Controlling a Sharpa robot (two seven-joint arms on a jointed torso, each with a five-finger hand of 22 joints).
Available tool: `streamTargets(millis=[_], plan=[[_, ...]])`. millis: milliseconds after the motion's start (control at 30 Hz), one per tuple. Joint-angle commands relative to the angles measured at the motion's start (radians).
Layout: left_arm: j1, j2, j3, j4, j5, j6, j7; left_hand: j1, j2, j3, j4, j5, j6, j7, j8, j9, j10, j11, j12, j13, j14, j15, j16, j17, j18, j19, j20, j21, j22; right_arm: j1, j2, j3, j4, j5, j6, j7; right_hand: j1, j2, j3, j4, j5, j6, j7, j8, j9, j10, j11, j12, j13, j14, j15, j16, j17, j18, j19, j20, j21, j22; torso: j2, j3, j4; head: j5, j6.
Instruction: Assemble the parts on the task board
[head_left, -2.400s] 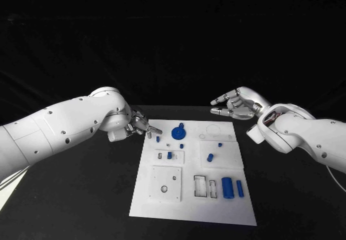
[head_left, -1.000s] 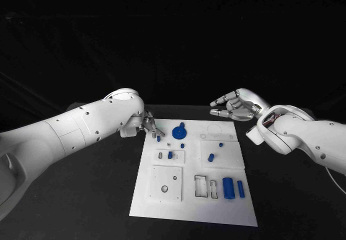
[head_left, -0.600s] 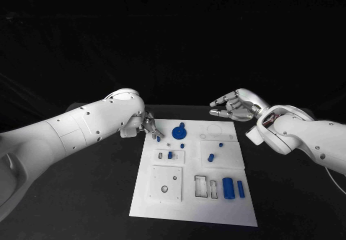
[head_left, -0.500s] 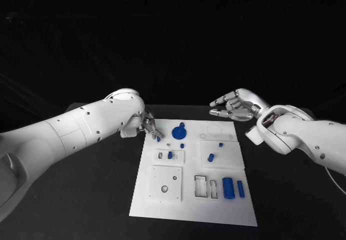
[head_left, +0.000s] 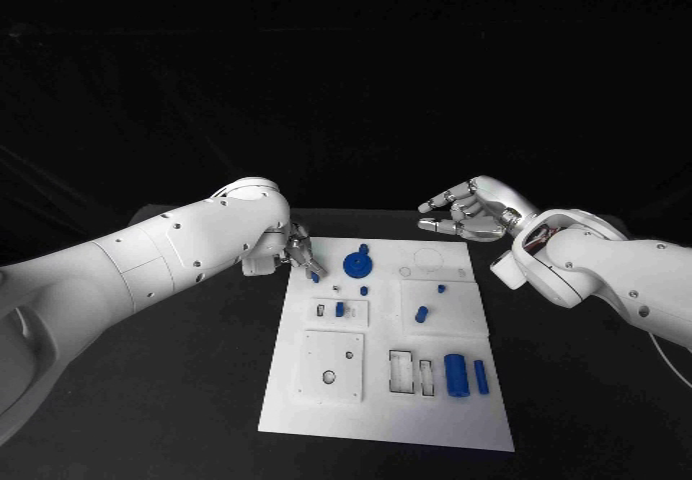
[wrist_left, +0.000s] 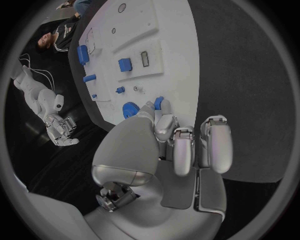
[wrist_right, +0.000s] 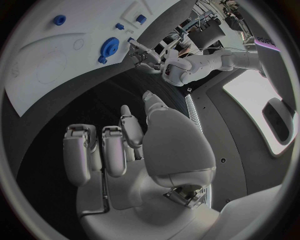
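- Where the head view looks down, the task board (head_left: 387, 405) lies lengthwise in the middle of the black table (head_left: 159, 400).
- Left hand (head_left: 296, 251): at the board's 11 o'clock corner, closing on a small blue part (wrist_left: 159, 103) with thumb and fingertip; the remaining fingers (wrist_left: 214, 145) lie curled side by side.
- Blue gear (head_left: 358, 265): on the board just beside that hand, toward 3 o'clock of it.
- Right hand (head_left: 469, 213): off the board's 1 o'clock corner, apart from it, fingers loosely bent and separated, holding nothing.
- Large blue cylinder (head_left: 454, 374) and a slimmer blue pin (head_left: 480, 376): side by side at the board's 5 o'clock area.
- Further small blue parts (head_left: 420, 314): scattered mid-board, too small to tell seated from loose.
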Motion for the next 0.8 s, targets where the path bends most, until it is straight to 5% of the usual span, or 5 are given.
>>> streamTargets(millis=[33,133,267,567,800], plan=[[-0.001,0.003,-0.001,-0.002,0.023,0.007,0.011,0.057,0.009,0.082,-0.031,0.017,-0.013,0.004,-0.006,0.001,-0.005,-0.002,-0.011,-0.005,0.105,-0.009,0.003,0.263,0.003,0.040,-0.010,-0.005,0.088,-0.001,0.001,0.000,0.001,-0.005,0.017,0.007,-0.004,0.004,-0.007,-0.001,0.003,-0.006,0.000,0.000,0.002,-0.008,-0.001,-0.005,-0.001,0.070,0.009,-0.004,0.106,0.001,-0.003,0.004,-0.006,0.050,0.000,0.0000,0.0004,0.001,-0.002],[-0.001,0.003,-0.001,-0.004,0.028,0.004,0.013,0.057,-0.032,0.200,-0.048,0.062,-0.019,0.015,-0.005,0.005,-0.005,0.002,-0.018,-0.010,0.105,0.000,0.003,0.263,0.002,0.040,-0.004,-0.007,0.088,-0.001,0.001,0.000,0.000,-0.005,0.020,0.007,-0.004,0.004,-0.007,-0.001,0.003,-0.006,0.000,0.000,0.002,-0.008,-0.001,-0.005,-0.001,0.070,0.009,-0.004,0.106,0.001,-0.003,0.004,-0.006,0.050,-0.001,0.0001,0.0000,0.002,-0.002],[-0.001,-0.001,-0.001,-0.001,0.040,-0.009,0.014,-0.043,-0.126,0.453,-0.066,0.083,-0.019,0.018,0.027,0.035,0.007,0.004,-0.018,-0.011,0.105,0.002,0.003,0.263,0.003,0.040,0.002,-0.009,0.090,-0.001,0.002,0.000,0.000,-0.005,0.022,0.007,-0.004,0.004,-0.007,-0.001,0.003,-0.006,0.000,0.000,0.002,-0.008,-0.001,-0.005,-0.001,0.070,0.009,-0.004,0.106,0.001,-0.003,0.004,-0.006,0.050,-0.001,0.0001,-0.0003,0.001,-0.002],[-0.001,-0.048,-0.002,0.074,0.077,-0.092,0.009,-0.116,-0.158,0.568,-0.113,0.100,-0.025,0.012,0.057,0.062,0.015,0.005,-0.017,-0.013,0.105,0.001,0.003,0.263,0.002,0.042,-0.001,-0.007,0.094,-0.001,0.003,0.000,-0.003,-0.005,0.025,0.006,-0.004,0.005,-0.008,-0.001,0.003,-0.006,0.000,0.000,0.002,-0.007,-0.001,-0.002,0.000,0.071,0.009,-0.003,0.106,0.001,-0.003,0.004,-0.006,0.051,-0.002,0.0020,0.0009,0.001,-0.002],[-0.001,-0.125,-0.003,0.222,0.076,-0.185,-0.008,-0.135,-0.163,0.595,-0.128,0.101,-0.024,0.010,0.065,0.069,0.019,0.003,-0.015,-0.013,0.105,0.000,0.003,0.263,0.002,0.044,-0.002,-0.006,0.097,-0.001,0.002,0.000,-0.007,-0.005,0.026,0.007,-0.004,0.005,-0.008,-0.001,0.003,-0.006,0.000,0.000,0.002,-0.007,-0.001,-0.002,0.000,0.071,0.009,-0.003,0.106,0.001,-0.003,0.004,-0.006,0.051,-0.005,0.0040,0.0035,0.002,-0.001]])
